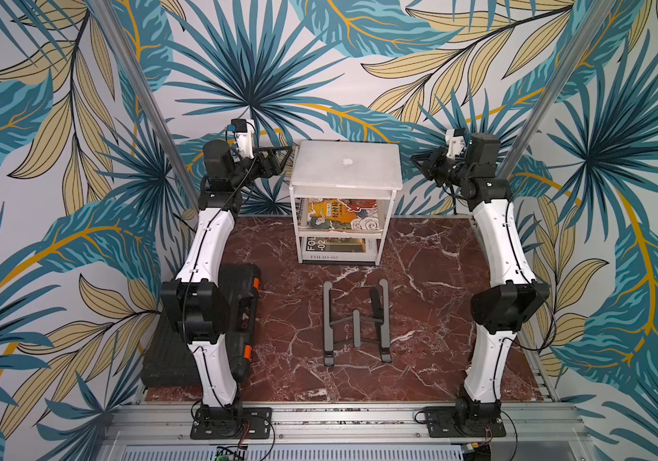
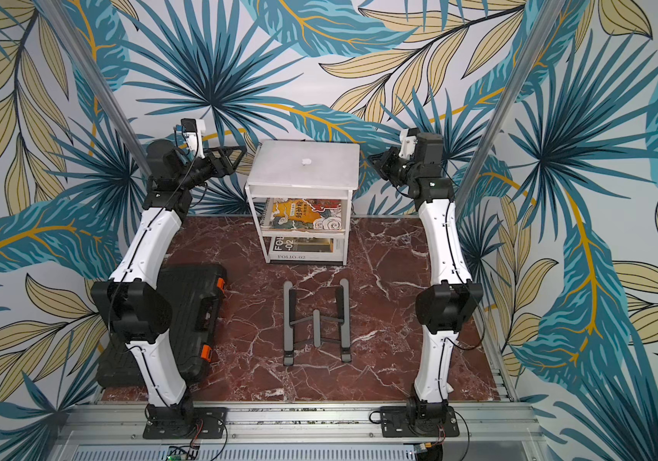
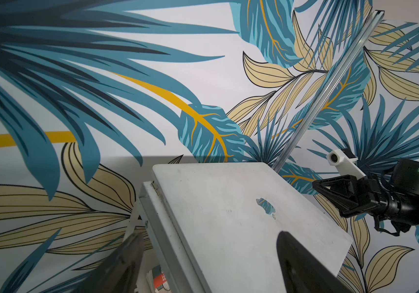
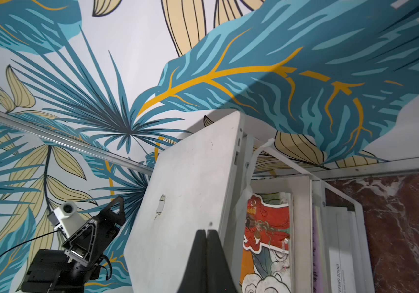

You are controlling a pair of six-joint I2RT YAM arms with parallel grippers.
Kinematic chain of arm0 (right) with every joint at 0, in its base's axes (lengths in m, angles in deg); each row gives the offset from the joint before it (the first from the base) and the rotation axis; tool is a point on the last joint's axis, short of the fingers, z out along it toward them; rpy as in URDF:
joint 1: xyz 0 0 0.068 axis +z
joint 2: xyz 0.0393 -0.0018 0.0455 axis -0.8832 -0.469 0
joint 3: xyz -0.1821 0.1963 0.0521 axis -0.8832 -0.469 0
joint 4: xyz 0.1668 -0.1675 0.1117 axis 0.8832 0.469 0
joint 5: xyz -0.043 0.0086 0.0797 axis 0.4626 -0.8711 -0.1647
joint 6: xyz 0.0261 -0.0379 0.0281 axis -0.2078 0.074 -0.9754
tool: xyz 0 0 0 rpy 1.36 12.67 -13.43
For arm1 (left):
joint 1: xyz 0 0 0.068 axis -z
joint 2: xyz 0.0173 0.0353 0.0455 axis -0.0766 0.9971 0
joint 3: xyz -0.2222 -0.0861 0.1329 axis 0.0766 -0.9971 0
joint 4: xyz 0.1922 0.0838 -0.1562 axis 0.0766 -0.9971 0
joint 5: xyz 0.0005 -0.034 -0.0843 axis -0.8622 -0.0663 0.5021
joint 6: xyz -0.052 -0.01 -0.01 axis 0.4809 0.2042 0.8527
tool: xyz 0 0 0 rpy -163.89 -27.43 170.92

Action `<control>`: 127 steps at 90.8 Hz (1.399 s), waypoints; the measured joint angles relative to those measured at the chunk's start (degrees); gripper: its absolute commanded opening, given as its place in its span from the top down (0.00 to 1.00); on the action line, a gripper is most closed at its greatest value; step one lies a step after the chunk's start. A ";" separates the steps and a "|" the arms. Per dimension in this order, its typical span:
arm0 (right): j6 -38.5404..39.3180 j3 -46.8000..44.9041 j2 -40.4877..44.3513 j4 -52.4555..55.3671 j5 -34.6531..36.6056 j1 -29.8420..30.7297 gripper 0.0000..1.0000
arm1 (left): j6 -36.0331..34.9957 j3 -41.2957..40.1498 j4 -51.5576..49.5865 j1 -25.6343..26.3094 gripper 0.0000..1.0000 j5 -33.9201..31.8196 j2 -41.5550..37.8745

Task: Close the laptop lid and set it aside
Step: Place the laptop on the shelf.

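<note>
Laptop (image 1: 346,164) is lying flat on the white shelf (image 1: 345,186) at the far middle of the table (image 1: 431,279), and I am seeing it there in both top views. The laptop lid (image 3: 228,215) is sitting fully down, silver side and logo facing up. My left gripper (image 1: 285,157) is hovering just left of the shelf top with its fingers (image 3: 294,258) spread wide and nothing between them. My right gripper (image 1: 417,159) is hanging just right of the shelf, its fingers (image 4: 200,248) pressing together on nothing. Neither one is touching the laptop as far as I am able to tell. A grey folding stand (image 1: 355,323) is sitting in the middle of the table, nearer than the shelf. A black case (image 1: 239,319) is lying at the near left, partly behind my left arm.
</note>
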 measured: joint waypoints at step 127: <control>13.86 10.27 -6.49 10.58 18.16 7.10 1.00 | -12.44 9.03 -24.44 4.70 0.10 -17.53 3.32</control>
